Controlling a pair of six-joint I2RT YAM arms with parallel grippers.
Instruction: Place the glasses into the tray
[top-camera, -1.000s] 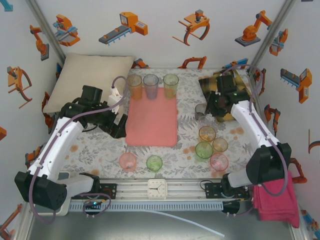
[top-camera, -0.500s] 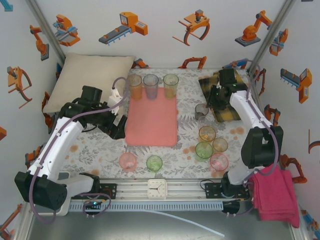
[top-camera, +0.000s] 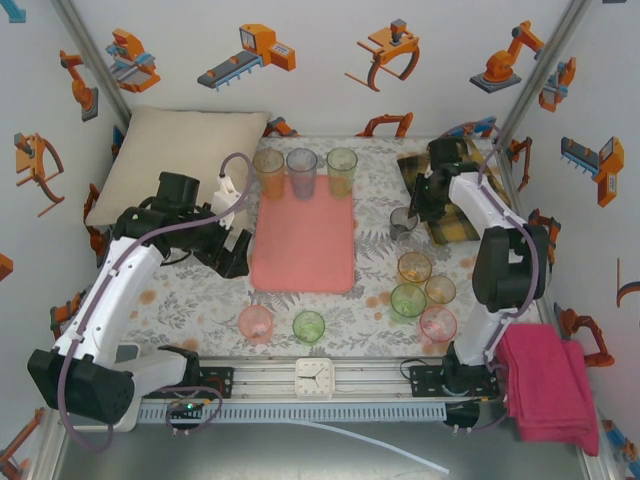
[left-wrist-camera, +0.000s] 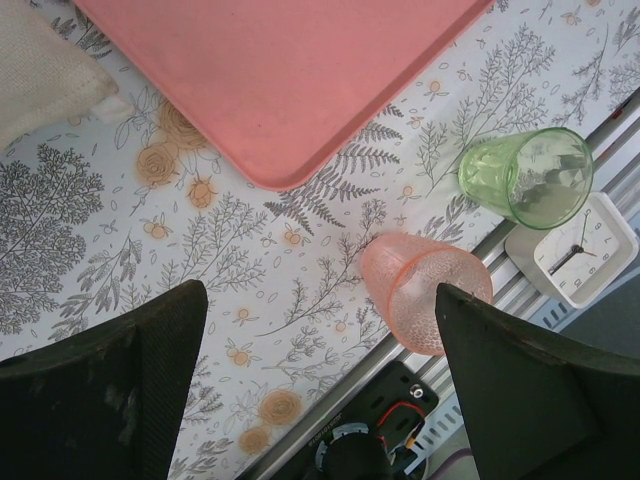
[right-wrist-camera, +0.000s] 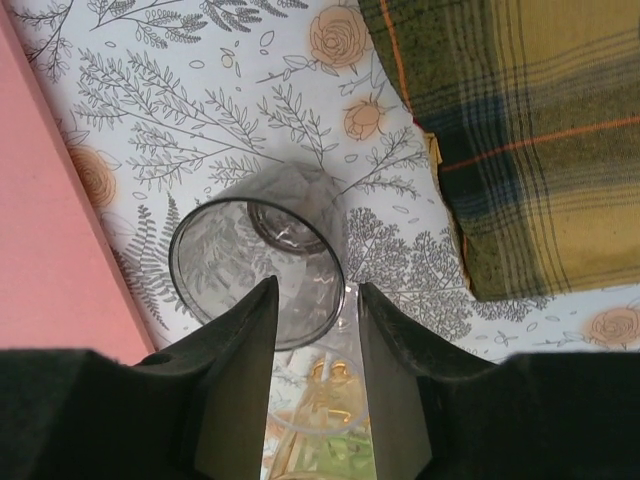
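The salmon tray (top-camera: 303, 250) (left-wrist-camera: 290, 70) lies mid-table. An orange (top-camera: 268, 170), a bluish-grey (top-camera: 301, 172) and a green glass (top-camera: 341, 170) stand along its far edge. A smoky grey glass (top-camera: 403, 222) (right-wrist-camera: 262, 262) stands on the table right of the tray. My right gripper (top-camera: 418, 212) (right-wrist-camera: 317, 290) is narrowly open, one finger over the glass mouth and the other outside its rim. My left gripper (top-camera: 232, 250) (left-wrist-camera: 320, 292) hangs wide open by the tray's left edge. A pink glass (top-camera: 256, 323) (left-wrist-camera: 425, 295) and a green glass (top-camera: 309, 326) (left-wrist-camera: 525, 175) stand near the front.
Several more glasses cluster at the right front, among them orange (top-camera: 414, 268), green (top-camera: 407, 300) and pink (top-camera: 437, 323). A cream pillow (top-camera: 175, 160) lies back left, a plaid cloth (top-camera: 455, 195) (right-wrist-camera: 530, 130) back right, a magenta cloth (top-camera: 545, 385) front right, a white clock (top-camera: 314, 378) on the rail.
The right arm has folded back and more upright, its gripper staying at the smoky glass with jaws slightly narrower. The glass and the left arm have not moved.
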